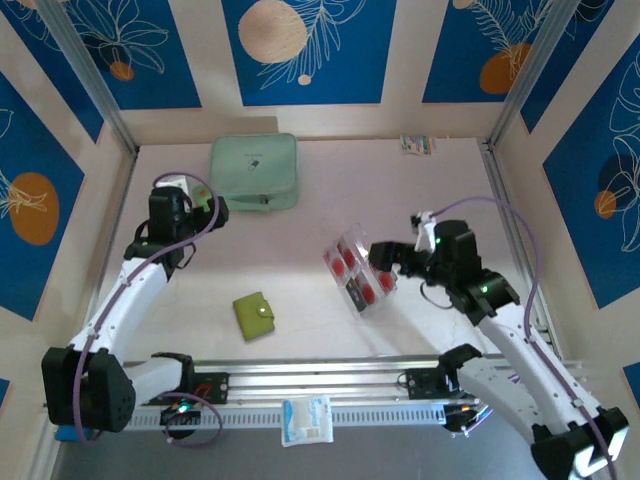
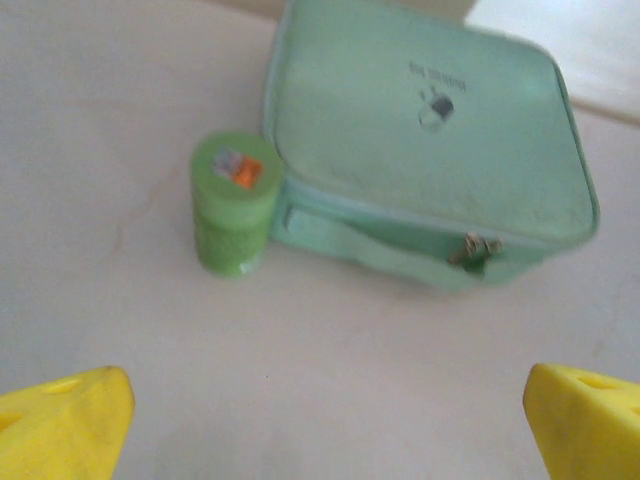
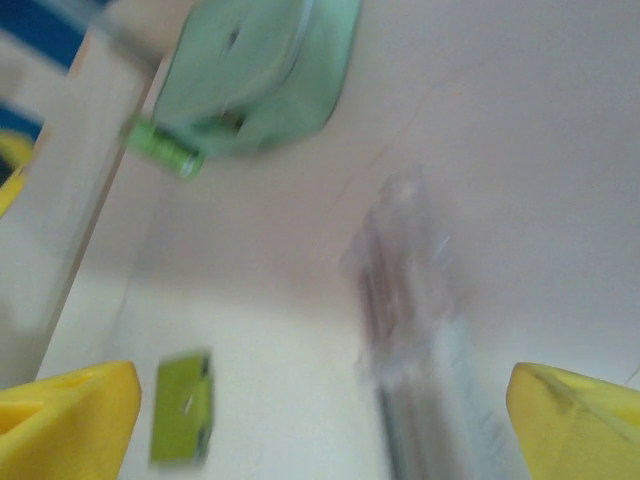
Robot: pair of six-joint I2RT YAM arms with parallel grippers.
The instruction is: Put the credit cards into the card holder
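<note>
1. Right gripper: yellow fingers spread wide, not clamped on anything. The blurry stack of credit cards sits in the gap at its 12 o'clock.
2. Card holder lies folded shut at about 8 o'clock from the cards, well apart.
3. Left gripper: wide open too, and empty.
4. Green roll stands at its 11 o'clock, right against the mint zip case at 12 to 1.

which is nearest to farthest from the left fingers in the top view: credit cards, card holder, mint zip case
1. mint zip case, far left, just ahead of the left fingers
2. card holder, near side, left of centre
3. credit cards, right of centre
</note>
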